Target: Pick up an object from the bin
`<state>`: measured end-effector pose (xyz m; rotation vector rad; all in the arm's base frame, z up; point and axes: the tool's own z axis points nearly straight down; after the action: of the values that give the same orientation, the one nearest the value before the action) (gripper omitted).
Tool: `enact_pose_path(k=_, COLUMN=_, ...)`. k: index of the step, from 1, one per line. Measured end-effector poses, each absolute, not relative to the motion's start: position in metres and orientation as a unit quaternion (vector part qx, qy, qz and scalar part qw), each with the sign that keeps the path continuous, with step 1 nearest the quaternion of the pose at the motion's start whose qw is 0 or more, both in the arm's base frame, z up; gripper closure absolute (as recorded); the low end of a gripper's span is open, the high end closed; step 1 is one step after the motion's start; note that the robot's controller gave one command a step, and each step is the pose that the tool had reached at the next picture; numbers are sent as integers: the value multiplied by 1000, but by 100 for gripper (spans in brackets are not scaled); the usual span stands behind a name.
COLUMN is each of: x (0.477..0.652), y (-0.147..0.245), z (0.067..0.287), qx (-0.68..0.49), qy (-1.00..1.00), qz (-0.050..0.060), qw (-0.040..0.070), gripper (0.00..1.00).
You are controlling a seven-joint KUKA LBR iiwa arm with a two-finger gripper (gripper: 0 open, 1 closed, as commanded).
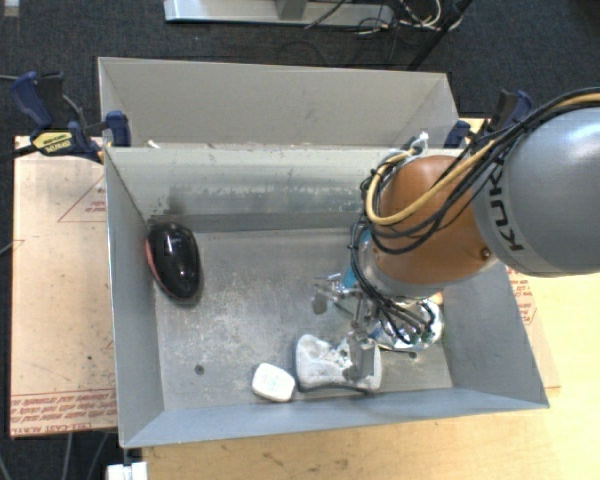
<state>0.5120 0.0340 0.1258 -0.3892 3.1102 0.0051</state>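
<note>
My gripper (361,365) reaches down near the bin's front wall, right of the middle, under the arm's orange cover. Its tip is against the right end of a pale grey-white crumpled lump (322,361) lying on the floor there. Just left of the lump, a small white rounded block (274,382) rests on the floor, apart from the gripper. The cover does not hide where the gripper meets the lump.
A black computer mouse (174,259) lies at the far left, close to the left wall. A white and blue tangle (420,330) shows under the cover at the right; I cannot tell whether it is loose. The front wall is close in front of the gripper.
</note>
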Motion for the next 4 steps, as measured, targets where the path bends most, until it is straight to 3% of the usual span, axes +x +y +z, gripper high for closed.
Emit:
enact_pose_path(k=1, x=497, y=-1, z=100, qx=-308, qy=951, qz=2, qw=-1, gripper=100)
enact_pose_path(k=2, x=497, y=-1, z=100, qx=-308, qy=951, qz=2, qw=-1, gripper=0)
enact_pose_path(k=3, x=497, y=-1, z=100, qx=-308, qy=951, qz=2, qw=-1, gripper=0)
enact_pose_path(k=4, x=524, y=30, z=83, qx=-441, qy=897, qz=2, qw=-5, gripper=100)
